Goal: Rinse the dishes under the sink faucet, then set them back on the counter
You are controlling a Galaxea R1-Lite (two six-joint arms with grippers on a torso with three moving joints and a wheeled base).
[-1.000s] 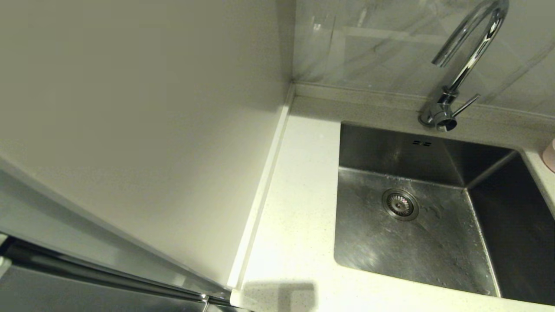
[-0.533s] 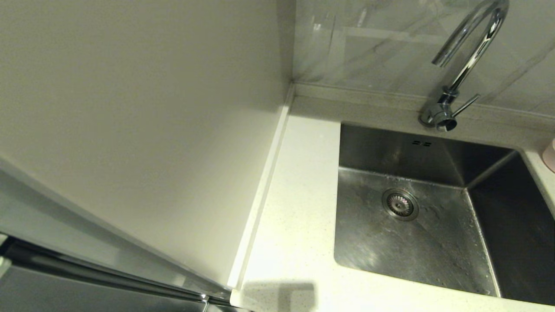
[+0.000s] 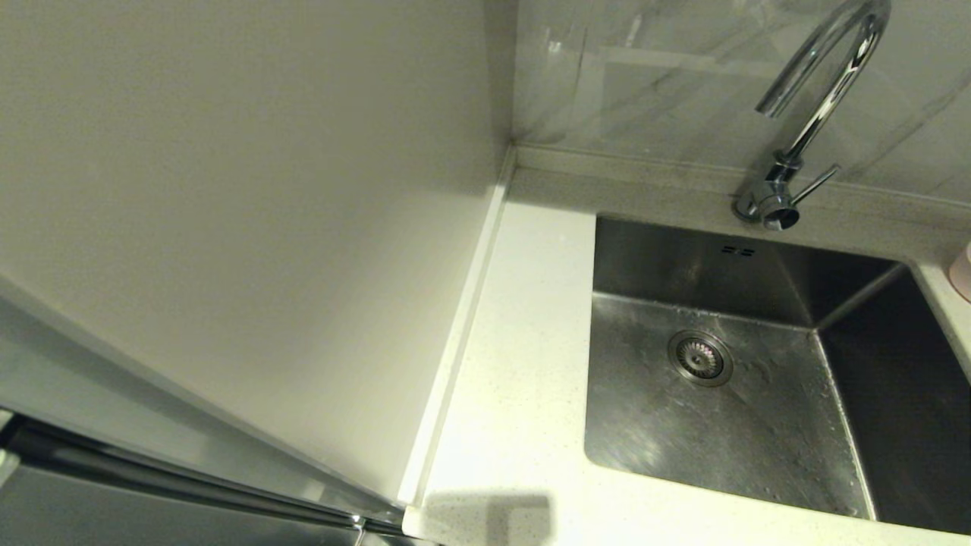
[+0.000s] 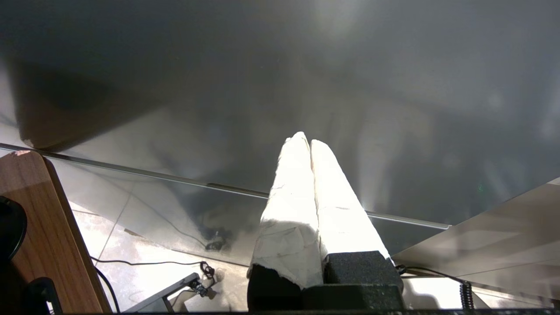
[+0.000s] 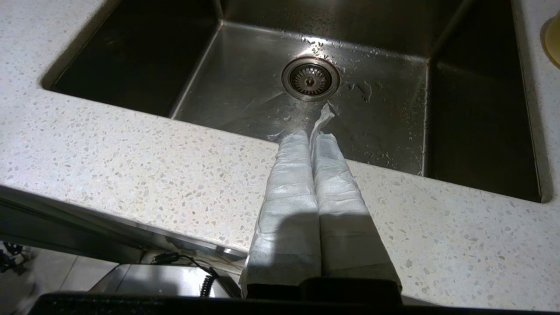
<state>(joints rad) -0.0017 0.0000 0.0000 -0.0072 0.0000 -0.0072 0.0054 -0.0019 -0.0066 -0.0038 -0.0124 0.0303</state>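
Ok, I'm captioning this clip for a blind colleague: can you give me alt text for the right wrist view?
The right gripper, its white-wrapped fingers shut together and holding nothing, points over the speckled white counter toward the sink. The steel basin holds only water droplets around its round drain. A yellowish edge shows on the counter beside the sink.

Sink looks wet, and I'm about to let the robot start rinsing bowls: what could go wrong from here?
1. Water drops already lie on the sink floor around the drain, so a bowl may slip there.
2. The head view shows only a pink edge on the counter, so the bowls may be hard to locate.
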